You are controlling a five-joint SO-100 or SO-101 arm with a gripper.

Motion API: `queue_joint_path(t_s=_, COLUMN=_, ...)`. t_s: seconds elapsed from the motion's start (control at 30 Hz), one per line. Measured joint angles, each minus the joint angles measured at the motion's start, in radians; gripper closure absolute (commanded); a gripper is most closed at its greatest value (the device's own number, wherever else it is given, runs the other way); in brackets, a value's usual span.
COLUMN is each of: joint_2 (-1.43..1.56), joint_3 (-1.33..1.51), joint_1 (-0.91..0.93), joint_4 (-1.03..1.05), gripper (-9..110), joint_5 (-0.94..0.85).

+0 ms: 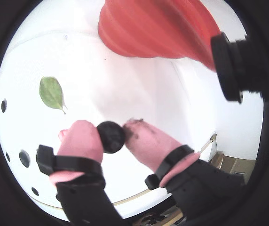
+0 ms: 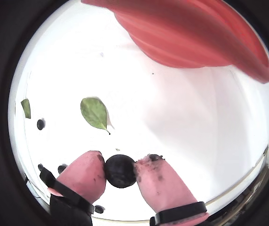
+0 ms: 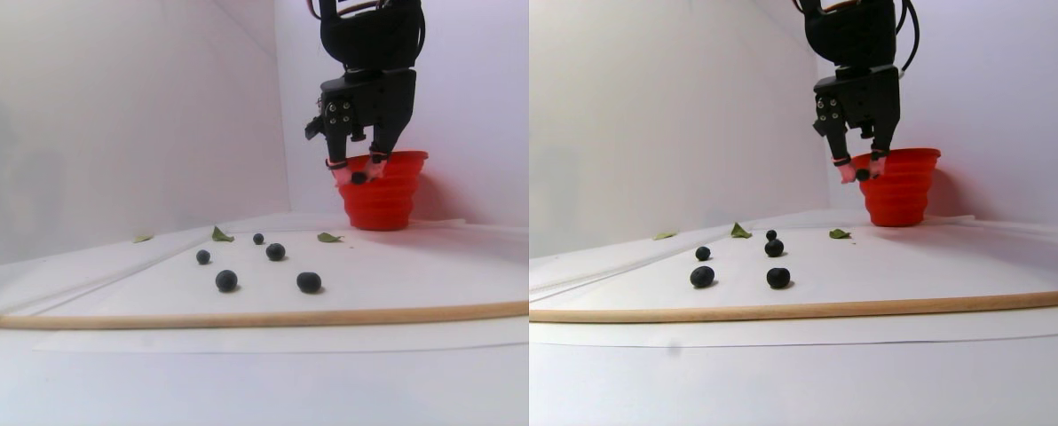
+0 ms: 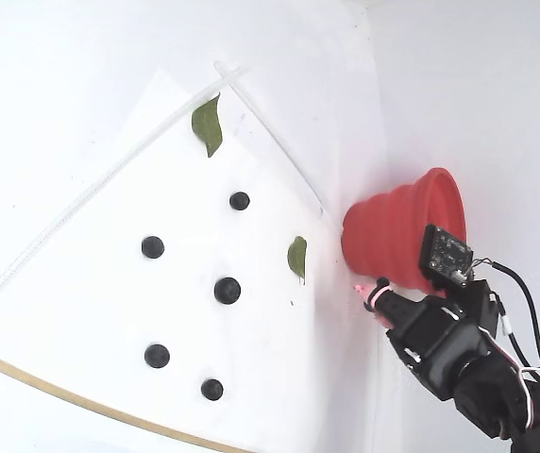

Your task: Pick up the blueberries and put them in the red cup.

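Gripper [image 1: 111,134] is clamped on one blueberry [image 1: 111,137]: your two pink fingertip pads [image 1: 80,141] press it from either side, gap no wider than the berry. The other wrist view shows the same pinch [image 2: 120,168], berry [image 2: 120,172] wedged between the pads, dark smears on the right pad. Left to right in that view: a small leaf [image 2: 26,108] at the left edge, a loose berry [image 2: 40,124] beside it, a larger green leaf [image 2: 95,113] on the white sheet just above the fingertips, then the red cup [image 2: 191,37] filling the upper right. In the stereo pair view your arm hangs the gripper [image 3: 359,176] in the air, well clear of the table, with the held berry level with the cup's upper ribs and in front of the left part of the red cup [image 3: 387,200]. Five more blueberries [image 3: 226,280] sit on the white paper to the left of and in front of the cup, well apart from it, behind a wooden dowel [image 3: 254,315]. The fixed view puts the gripper [image 4: 378,288] against the cup's [image 4: 397,236] outer wall, below its rim; whether it touches the wall, you cannot tell.
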Motion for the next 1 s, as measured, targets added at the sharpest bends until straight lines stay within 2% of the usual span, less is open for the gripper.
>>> queue_joint_path(t_s=0.27, joint_2=0.077, joint_3=0.0, joint_1=0.0, joint_4=0.012, gripper=90, joint_5=0.0)
queue_joint_path(t_s=1.0, joint_2=0.041, joint_3=-0.196, joint_1=0.035, joint_4=0.025, gripper=90, joint_5=0.0)
